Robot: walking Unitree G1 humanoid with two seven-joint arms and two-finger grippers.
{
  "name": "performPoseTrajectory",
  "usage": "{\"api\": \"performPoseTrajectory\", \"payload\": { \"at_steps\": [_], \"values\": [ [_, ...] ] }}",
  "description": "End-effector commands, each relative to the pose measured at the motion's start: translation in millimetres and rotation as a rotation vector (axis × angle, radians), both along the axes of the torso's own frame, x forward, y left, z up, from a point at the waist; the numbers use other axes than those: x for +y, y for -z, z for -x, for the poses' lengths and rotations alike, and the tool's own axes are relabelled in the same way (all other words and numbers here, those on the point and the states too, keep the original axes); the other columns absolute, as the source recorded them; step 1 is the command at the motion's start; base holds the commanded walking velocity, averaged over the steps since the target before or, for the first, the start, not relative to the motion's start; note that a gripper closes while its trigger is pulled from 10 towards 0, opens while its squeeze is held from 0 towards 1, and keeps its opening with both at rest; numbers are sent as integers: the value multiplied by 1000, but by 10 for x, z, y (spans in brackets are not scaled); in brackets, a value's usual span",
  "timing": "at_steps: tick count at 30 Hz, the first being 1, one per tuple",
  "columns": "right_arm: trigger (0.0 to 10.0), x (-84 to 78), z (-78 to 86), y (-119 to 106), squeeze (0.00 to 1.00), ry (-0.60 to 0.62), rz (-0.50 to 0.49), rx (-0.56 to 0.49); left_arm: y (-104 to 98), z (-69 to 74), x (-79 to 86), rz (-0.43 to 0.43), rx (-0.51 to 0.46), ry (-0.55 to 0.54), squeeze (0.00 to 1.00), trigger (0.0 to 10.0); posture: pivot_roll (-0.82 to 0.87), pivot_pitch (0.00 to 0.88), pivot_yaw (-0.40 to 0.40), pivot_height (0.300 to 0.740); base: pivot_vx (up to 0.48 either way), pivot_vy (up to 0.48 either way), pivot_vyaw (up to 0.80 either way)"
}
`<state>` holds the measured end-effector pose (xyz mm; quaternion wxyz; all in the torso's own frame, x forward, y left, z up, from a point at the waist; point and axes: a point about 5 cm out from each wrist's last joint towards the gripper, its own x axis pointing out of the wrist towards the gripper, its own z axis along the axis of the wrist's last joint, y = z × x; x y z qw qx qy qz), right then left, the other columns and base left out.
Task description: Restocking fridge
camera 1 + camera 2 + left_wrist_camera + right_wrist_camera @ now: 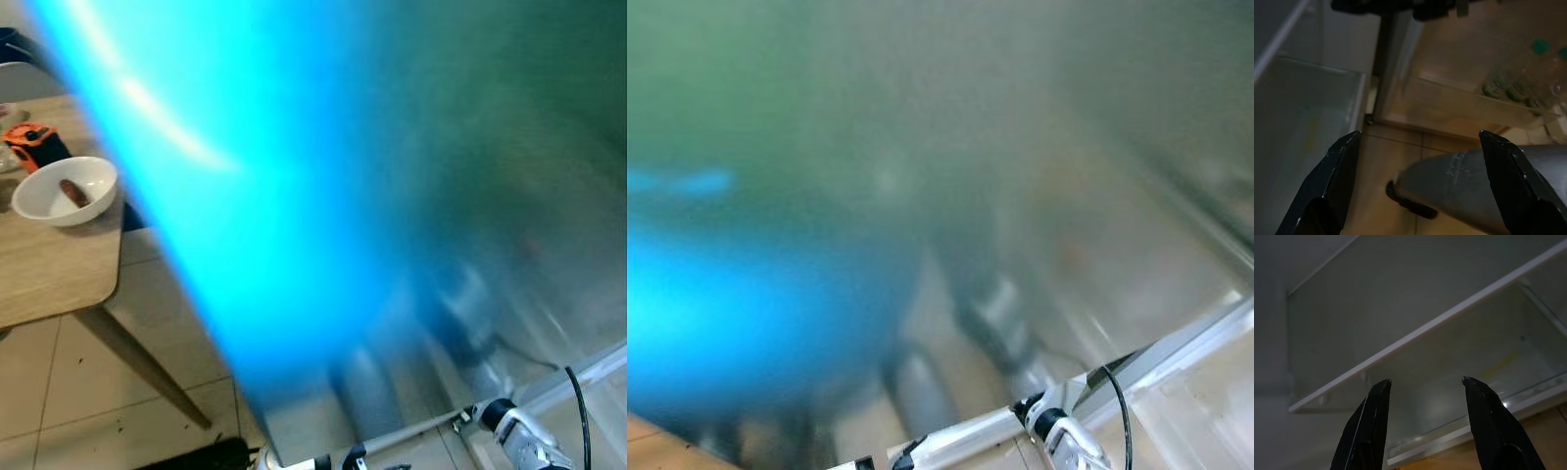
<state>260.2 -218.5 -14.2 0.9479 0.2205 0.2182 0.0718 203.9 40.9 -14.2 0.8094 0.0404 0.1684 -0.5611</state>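
Head views, heavily blurred: a large bright blue shape (pixel 225 196) crosses the frame from 11 to 6 o'clock. At 9 o'clock a wooden surface (pixel 49 274) carries a white bowl (pixel 65 190) holding a brown item. Right arm (pixel 524 436) reaches forward at 5 o'clock. Left tool (pixel 1418 139): fingers spread, nothing between them, aimed at a fridge door bin with green-capped bottles (pixel 1518 88). Right tool (pixel 1425 382): fingers spread, empty, pointing at a white-edged fridge shelf (pixel 1440 320) above a clear drawer (pixel 1488 372).
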Motion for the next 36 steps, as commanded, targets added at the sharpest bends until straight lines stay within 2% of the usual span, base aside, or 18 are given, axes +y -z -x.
{"api": "performPoseTrajectory", "payload": {
  "at_steps": [1, 6, 14, 21, 25, 33, 36],
  "values": [
    [10000, -32, 70, 58, 0, 18, 2, 28, 19, 30, 5, -3, 3, 3, 0, 10000, -72, 85, -27, 692, 0, 0, 0],
    [10000, -20, 67, 49, 0, 9, -12, 12, 30, 23, 19, -10, 6, -2, 0, 10000, -72, 84, -26, 692, 0, 0, 0],
    [10000, -41, 108, 83, 0, 15, -9, 35, 56, 17, 57, -15, 27, -19, 0, 10000, -70, 85, -27, 717, 0, 0, 0],
    [10000, -54, 153, 121, 0, 20, -10, 61, 102, 70, 105, 3, 103, -11, 0, 10000, -69, 84, -27, 740, 0, 0, 0],
    [10000, -106, 237, 199, 0, 80, 22, 126, 134, 116, 178, 60, 218, -15, 0, 10000, -67, 85, -28, 740, 0, 0, 0],
    [10000, -131, 426, 350, 0, 106, 83, 238, 201, 157, 248, 61, 280, -48, 0, 10000, -66, 86, -28, 740, -136, 0, 0],
    [10000, -157, 571, 445, 0, 131, 122, 307, 228, 162, 263, 52, 295, -71, 0, 10000, -66, 84, -28, 740, -244, 0, 0]
  ]
}}
